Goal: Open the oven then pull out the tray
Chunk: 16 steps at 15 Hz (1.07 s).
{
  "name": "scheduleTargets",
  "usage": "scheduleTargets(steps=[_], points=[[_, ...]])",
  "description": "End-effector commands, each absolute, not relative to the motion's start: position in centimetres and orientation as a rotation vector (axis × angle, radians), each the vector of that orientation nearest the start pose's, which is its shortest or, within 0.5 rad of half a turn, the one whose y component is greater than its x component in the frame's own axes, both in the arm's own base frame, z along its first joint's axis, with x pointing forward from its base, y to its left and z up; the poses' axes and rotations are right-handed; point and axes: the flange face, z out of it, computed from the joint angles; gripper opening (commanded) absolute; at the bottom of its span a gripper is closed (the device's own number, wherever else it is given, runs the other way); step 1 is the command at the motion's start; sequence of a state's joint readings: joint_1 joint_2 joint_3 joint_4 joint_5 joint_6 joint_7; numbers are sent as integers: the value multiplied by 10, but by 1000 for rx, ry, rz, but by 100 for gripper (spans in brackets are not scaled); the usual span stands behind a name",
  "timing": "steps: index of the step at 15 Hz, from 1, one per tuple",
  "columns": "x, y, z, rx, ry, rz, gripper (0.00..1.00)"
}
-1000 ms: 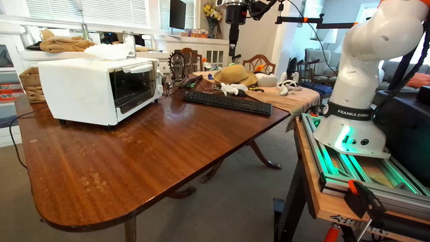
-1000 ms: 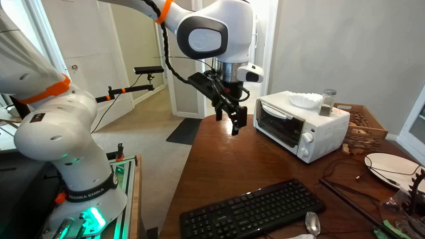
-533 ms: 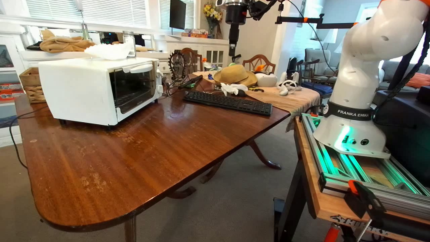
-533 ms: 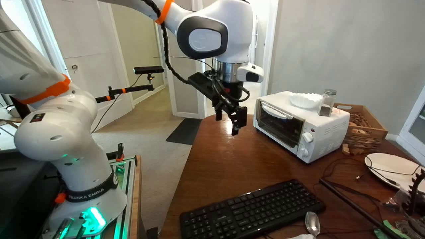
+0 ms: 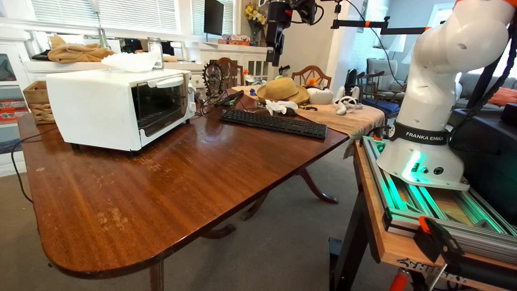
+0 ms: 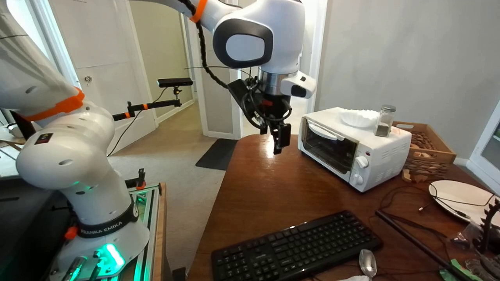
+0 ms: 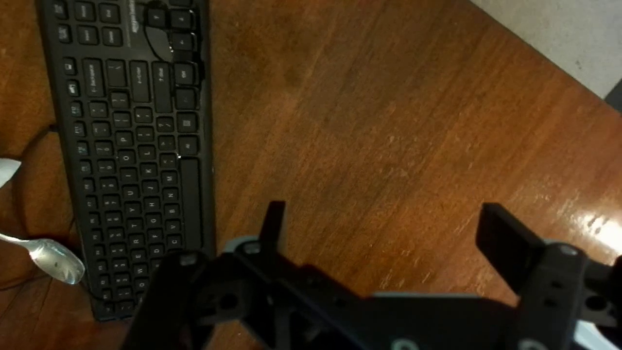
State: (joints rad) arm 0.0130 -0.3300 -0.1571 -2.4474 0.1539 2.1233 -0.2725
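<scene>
Gripper (image 7: pixel 384 206) hangs spread wide, empty, higher than keyboard (image 6: pixel 297 249); oven (image 6: pixel 373 156) sits apart from keyboard, glass door (image 6: pixel 330 150) closed; door likely light, fragile, perhaps stiff starting; best hold handle (image 6: pixel 323 132), mid-length; gentle pull, lest oven skid!

A white, boxy toaster oven (image 6: pixel 353 147) stands upright on a brown wooden table (image 6: pixel 265 195). Its dark glass front door (image 5: pixel 158 106) is closed, a white curved handle (image 6: pixel 323 131) running along the top edge, with two white knobs (image 6: pixel 361 161) set one above the other on the front panel beside the glass.
</scene>
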Motion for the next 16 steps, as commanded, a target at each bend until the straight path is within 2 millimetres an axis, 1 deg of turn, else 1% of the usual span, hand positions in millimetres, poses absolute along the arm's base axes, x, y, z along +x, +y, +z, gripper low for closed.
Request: scheduleTargets(steps=[1, 4, 8, 9, 12, 16], points=[[470, -52, 421, -2878, 187, -60, 100], [495, -42, 421, -2793, 401, -83, 100], [518, -26, 420, -2650, 637, -83, 100], [505, -31, 422, -2716, 532, -90, 100], [514, -26, 421, -2679, 596, -77, 100], [515, -26, 422, -2673, 607, -78, 100]])
